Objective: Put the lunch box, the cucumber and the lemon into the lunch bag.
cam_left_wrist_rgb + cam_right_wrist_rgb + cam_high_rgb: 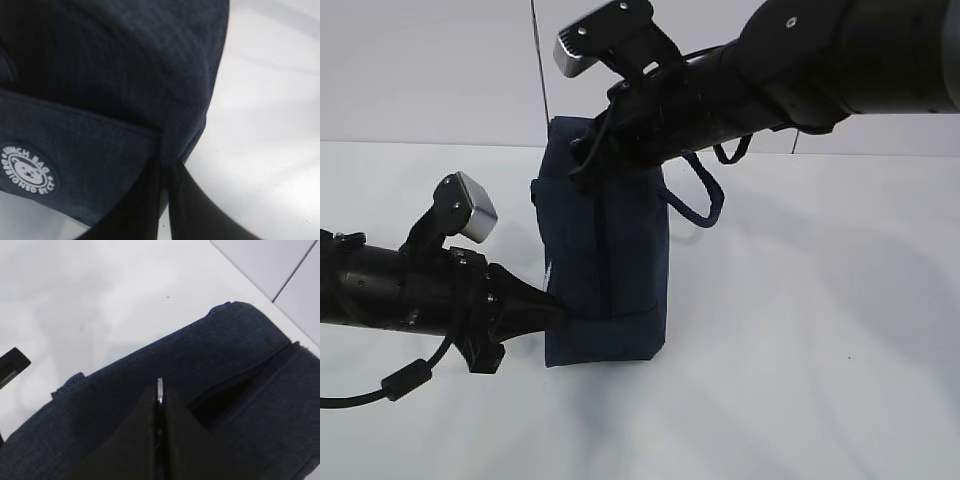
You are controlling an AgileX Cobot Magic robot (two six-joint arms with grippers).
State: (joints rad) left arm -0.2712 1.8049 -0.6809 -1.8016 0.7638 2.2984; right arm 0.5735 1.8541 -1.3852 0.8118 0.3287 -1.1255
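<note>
The dark navy lunch bag (pixel 605 250) stands upright on the white table, one loop handle (pixel 700 200) hanging off its right side. My left gripper (pixel 560 312) is shut on the fabric at the bag's lower left corner; in the left wrist view its fingers (pixel 195 210) pinch the bag's seam (pixel 170 145). My right gripper (pixel 588 150) is at the bag's top left, shut on the metal zipper pull (pixel 159 388), beside a partly open zipper slit (pixel 235 385). The lunch box, cucumber and lemon are out of view.
A round white logo patch (pixel 29 170) sits on the bag's side. White table (pixel 820 350) surrounds the bag, with a pale wall (pixel 430 70) behind. A cable (pixel 405 380) hangs under the left arm.
</note>
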